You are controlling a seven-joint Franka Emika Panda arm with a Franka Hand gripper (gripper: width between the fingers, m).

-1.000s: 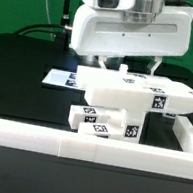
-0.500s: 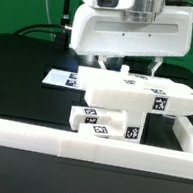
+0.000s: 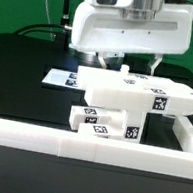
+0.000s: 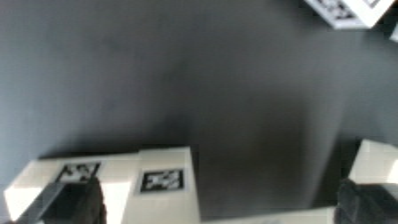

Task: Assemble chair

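The chair parts are white blocks with black-and-white tags, gathered at the middle of the table. A wide flat panel [image 3: 136,92] lies on top, and smaller tagged blocks [image 3: 104,123] sit under its front. My gripper [image 3: 135,64] hangs just above the panel's rear edge, with the jaws apart and nothing between them. In the wrist view my gripper [image 4: 217,206] shows both dark fingertips [image 4: 71,206] wide apart over the black table. A tagged white part [image 4: 139,176] lies by one finger, and another white part [image 4: 377,160] by the other.
A plain white border rail [image 3: 76,147] runs along the front and turns back along the exterior view's right [image 3: 187,134]. The marker board [image 3: 59,77] lies flat on the black table behind the parts. A green wall stands at the back.
My gripper has barely moved above the panel. The chair parts have not moved.
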